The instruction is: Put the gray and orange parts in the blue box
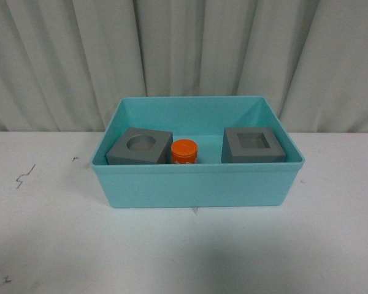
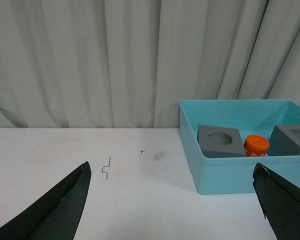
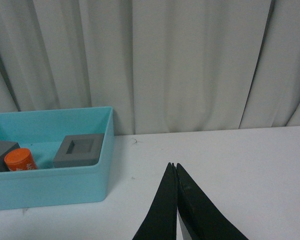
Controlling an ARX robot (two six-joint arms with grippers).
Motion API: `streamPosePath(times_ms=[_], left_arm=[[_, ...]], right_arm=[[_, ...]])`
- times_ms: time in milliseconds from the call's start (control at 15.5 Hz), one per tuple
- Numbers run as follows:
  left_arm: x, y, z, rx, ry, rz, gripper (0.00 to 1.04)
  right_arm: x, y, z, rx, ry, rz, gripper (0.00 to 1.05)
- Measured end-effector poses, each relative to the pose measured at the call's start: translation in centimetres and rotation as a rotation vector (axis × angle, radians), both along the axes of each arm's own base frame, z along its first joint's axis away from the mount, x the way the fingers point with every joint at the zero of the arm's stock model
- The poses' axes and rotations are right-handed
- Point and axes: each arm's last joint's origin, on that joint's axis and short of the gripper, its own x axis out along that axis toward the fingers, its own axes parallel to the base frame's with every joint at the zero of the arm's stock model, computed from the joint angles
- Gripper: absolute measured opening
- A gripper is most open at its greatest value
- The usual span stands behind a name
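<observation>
The blue box (image 1: 196, 182) stands in the middle of the white table. Inside it sit a gray cube with a round recess (image 1: 140, 147) on the left, a small orange cylinder (image 1: 184, 151) beside it, and a gray cube with a square recess (image 1: 253, 146) on the right. Neither arm shows in the front view. My left gripper (image 2: 172, 172) hangs open over bare table to the left of the box (image 2: 230, 175), holding nothing. My right gripper (image 3: 173, 165) is shut and empty, over the table to the right of the box (image 3: 50, 187).
A pale pleated curtain (image 1: 184, 55) closes off the back of the table. Small dark marks (image 1: 24, 176) dot the tabletop left of the box. Bare white table surface (image 1: 184, 257) lies in front of the box and on both sides.
</observation>
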Motion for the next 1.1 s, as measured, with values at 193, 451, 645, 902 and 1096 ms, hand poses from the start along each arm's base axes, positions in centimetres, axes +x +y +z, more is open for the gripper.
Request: streamPosePath(times_ms=[193,451,645,902,1096], left_arm=[[0.0,0.0,0.0,0.000,0.000,0.000,0.98],[0.0,0.0,0.0,0.000,0.000,0.000,0.98],[0.0,0.0,0.0,0.000,0.000,0.000,0.98],[0.0,0.0,0.0,0.000,0.001,0.000,0.98],[0.0,0.0,0.0,0.000,0.000,0.000,0.98]], right_arm=[[-0.6,0.0,0.0,0.000,-0.001,0.000,0.02],[-1.1,0.0,0.0,0.000,0.000,0.000,0.02],[-1.4,0.0,0.0,0.000,0.001,0.000,0.02],[-2.6,0.0,-0.1,0.000,-0.010,0.002,0.02],[-2.5,0.0,-0.3,0.000,0.009,0.002,0.02]])
